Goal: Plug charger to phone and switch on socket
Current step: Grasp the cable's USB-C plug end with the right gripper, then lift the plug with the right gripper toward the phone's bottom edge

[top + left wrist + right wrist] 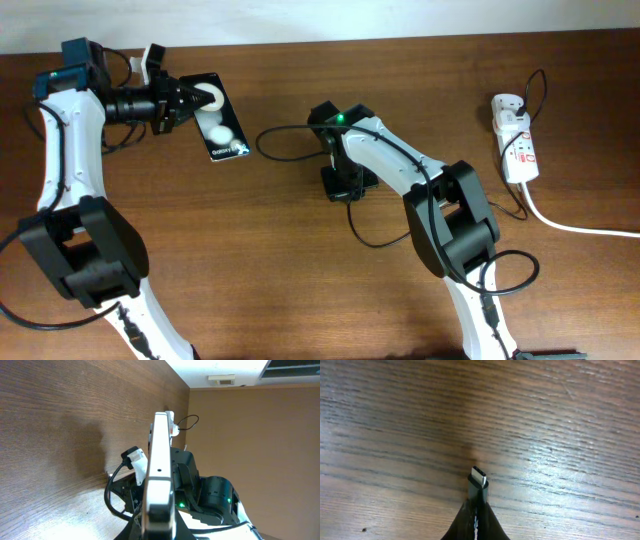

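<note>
My left gripper (183, 102) is shut on one end of the black phone (218, 125), whose white blobs face up at the table's back left. In the left wrist view the phone (159, 470) shows edge-on between the jaws (158, 527), pointing toward the right arm. My right gripper (342, 188) is shut on the charger's connector tip (479, 480), which sticks out of the closed fingers (476, 512) just above the wood. The thin black charger cable (285, 130) loops behind the right arm. The white socket strip (517, 145) lies at the far right with the white plug head (505, 104) in it.
The strip's thick white cord (580, 228) runs off the right edge. The right arm's own black cables (510, 272) loop near the front. The right arm's body (200, 495) fills the space beyond the phone in the left wrist view.
</note>
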You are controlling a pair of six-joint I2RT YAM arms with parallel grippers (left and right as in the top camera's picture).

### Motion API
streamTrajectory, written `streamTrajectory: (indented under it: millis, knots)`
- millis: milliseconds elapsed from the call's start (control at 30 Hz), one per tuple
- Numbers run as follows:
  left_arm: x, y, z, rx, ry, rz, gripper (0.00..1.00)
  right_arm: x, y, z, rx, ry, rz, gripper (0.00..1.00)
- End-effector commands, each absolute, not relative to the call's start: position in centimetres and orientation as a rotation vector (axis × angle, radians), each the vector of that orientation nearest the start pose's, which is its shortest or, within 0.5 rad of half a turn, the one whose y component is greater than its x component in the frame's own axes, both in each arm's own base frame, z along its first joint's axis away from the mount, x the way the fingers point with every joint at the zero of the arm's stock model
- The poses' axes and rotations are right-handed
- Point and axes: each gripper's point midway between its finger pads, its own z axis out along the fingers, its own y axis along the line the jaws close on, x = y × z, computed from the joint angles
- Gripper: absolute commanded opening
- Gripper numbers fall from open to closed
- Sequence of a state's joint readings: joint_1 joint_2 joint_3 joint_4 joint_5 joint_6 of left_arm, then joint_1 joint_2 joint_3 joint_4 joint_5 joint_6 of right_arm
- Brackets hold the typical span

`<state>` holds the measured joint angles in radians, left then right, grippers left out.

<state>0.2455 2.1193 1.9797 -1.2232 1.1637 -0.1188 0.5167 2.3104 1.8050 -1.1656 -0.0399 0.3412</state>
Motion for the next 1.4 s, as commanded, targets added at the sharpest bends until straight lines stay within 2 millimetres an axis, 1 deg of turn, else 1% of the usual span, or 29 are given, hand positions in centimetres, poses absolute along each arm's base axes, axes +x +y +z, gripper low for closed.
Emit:
streamTrajectory:
  millis: [0,167,233,300,367,400,467,500,567,600,667,700,767,800,833,900,933,967,1000,1033,1200,1300,1367]
  knots:
    - [46.2,-4.8,23.4,-0.241,2.373,-1.618,0.00,36.1,20.8,-3.1,-0.198,3.251,-0.037,0.04]
    - [46.2,-4.8,23.4,-0.240,2.374,-1.618,0.00,36.3,21.0,-3.5,-0.179,3.240,-0.030,0.04]
    - [46.2,-4.8,23.4,-0.239,2.374,-1.618,0.00,36.8,20.9,-3.6,-0.179,3.217,-0.052,0.04]
    - [46.2,-4.8,23.4,-0.239,2.374,-1.618,0.00,37.1,21.0,-4.1,-0.178,3.195,-0.041,0.04]
    - [46.2,-4.8,23.3,-0.243,2.380,-1.613,0.00,36.8,20.8,-4.7,-0.179,3.201,-0.042,0.04]
    - [46.1,-4.7,23.0,-0.257,2.398,-1.600,0.00,36.0,20.6,-5.0,-0.186,3.226,-0.057,0.04]
    - [45.9,-4.8,23.0,-0.248,2.402,-1.598,0.00,35.1,20.4,-4.9,-0.191,3.265,-0.058,0.04]
    - [45.8,-4.8,22.9,-0.241,2.404,-1.597,0.00,34.7,20.7,-4.6,-0.192,3.284,-0.026,0.04]
    - [45.6,-4.9,22.9,-0.229,2.410,-1.598,0.00,34.2,22.9,-3.5,-0.345,3.282,0.202,0.04]
    - [45.4,-5.1,22.8,-0.230,2.421,-1.595,0.00,34.1,24.0,-2.5,-0.403,3.262,0.319,0.04]
    - [45.1,-5.5,22.7,-0.201,2.427,-1.598,0.00,34.5,26.2,0.9,-0.500,3.168,0.579,0.04]
    - [45.0,-5.8,22.7,-0.185,2.429,-1.598,0.00,34.7,26.7,2.4,-0.524,3.124,0.664,0.04]
    - [44.9,-6.0,22.5,-0.181,2.448,-1.588,0.00,35.1,27.1,5.1,-0.528,3.058,0.773,0.04]
    - [44.8,-6.1,22.3,-0.181,2.458,-1.580,0.00,35.4,27.2,6.7,-0.544,3.011,0.832,0.04]
    - [44.8,-6.3,22.4,-0.170,2.459,-1.580,0.00,35.4,27.4,8.8,-0.598,2.940,0.923,0.04]
    - [44.8,-6.6,22.3,-0.163,2.462,-1.582,0.00,35.4,27.0,12.1,-0.636,2.845,1.024,0.04]
    - [44.8,-6.7,22.4,-0.160,2.462,-1.583,0.00,35.5,26.5,13.4,-0.623,2.820,1.038,0.04]
    - [44.7,-6.8,22.4,-0.158,2.463,-1.584,0.00,35.4,25.8,15.3,-0.631,2.775,1.061,0.04]
    - [44.7,-6.8,22.4,-0.157,2.464,-1.584,0.00,35.4,25.3,16.2,-0.622,2.758,1.069,0.04]
    - [44.7,-6.8,22.4,-0.157,2.463,-1.584,0.00,35.3,24.5,17.7,-0.616,2.728,1.076,0.04]
    - [44.7,-6.8,22.3,-0.130,2.458,-1.574,0.00,34.4,21.2,22.2,-0.578,2.655,1.046,0.04]
    - [44.7,-6.8,22.3,-0.109,2.453,-1.569,0.00,33.2,20.5,24.4,-0.597,2.606,1.042,0.04]
    - [44.7,-6.8,22.4,-0.109,2.453,-1.570,0.00,32.1,20.7,25.6,-0.621,2.561,1.082,0.04]
